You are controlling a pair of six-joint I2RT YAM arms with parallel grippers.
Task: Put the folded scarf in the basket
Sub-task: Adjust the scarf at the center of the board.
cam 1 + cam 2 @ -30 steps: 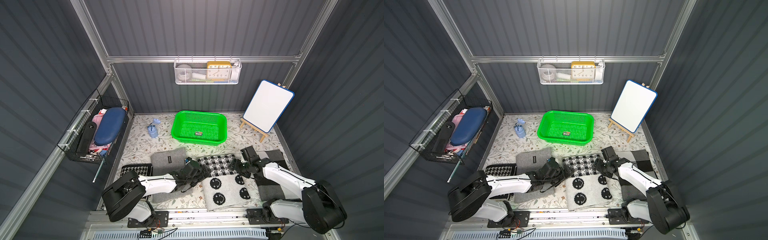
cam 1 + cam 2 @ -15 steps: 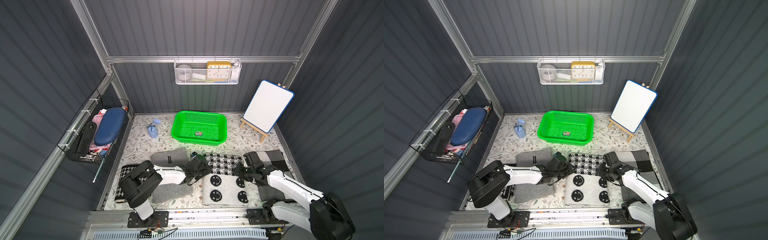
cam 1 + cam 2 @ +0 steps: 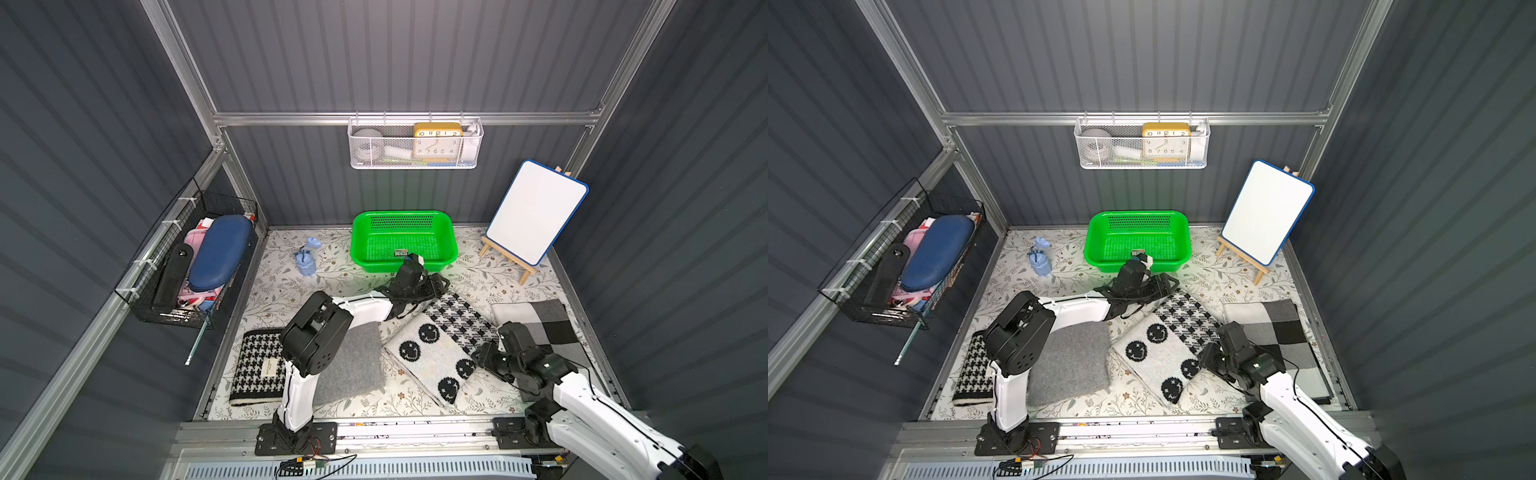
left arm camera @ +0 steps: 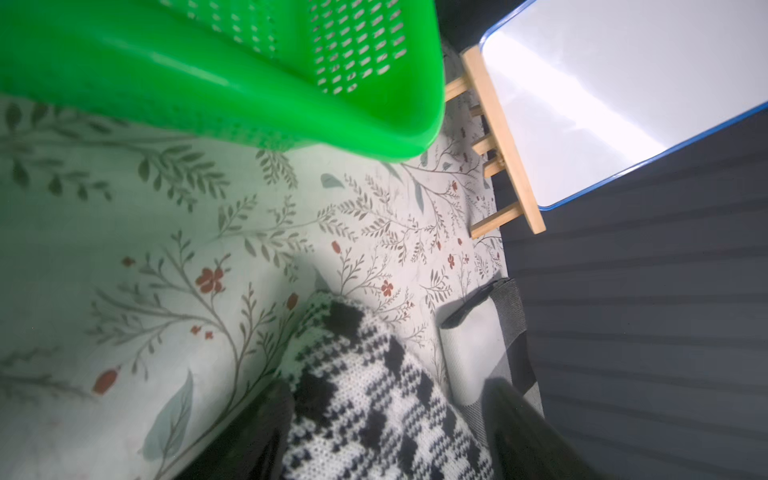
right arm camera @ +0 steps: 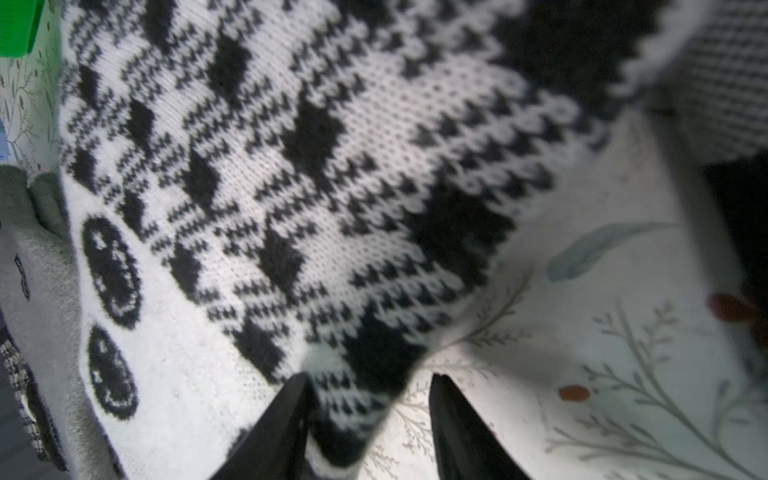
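The folded scarf (image 3: 432, 353) (image 3: 1158, 345) is black and white with smiley faces and a check. It lies slantwise on the floral floor, its far corner close to the bright green basket (image 3: 361, 245) (image 3: 1094, 245). My left gripper (image 3: 434, 286) (image 4: 386, 399) sits at that far corner, just in front of the basket (image 4: 208, 83), open wide with the scarf (image 4: 374, 407) between its fingers. My right gripper (image 3: 484, 359) (image 5: 368, 380) is open at the near right corner. There, the scarf (image 5: 291, 166) touches one finger and bare floor shows beside the other.
A grey folded cloth (image 3: 353, 361) and a houndstooth one (image 3: 257, 370) lie left of the scarf, and a grey checked blanket (image 3: 540, 320) lies to its right. A whiteboard on an easel (image 3: 536, 212) stands back right. A small blue object (image 3: 306, 259) sits left of the basket. Wire baskets hang on the walls.
The scarf has swung from square to slantwise, its far end now nearer the basket. My left gripper has travelled back towards the basket with it. My right gripper has shifted towards the front.
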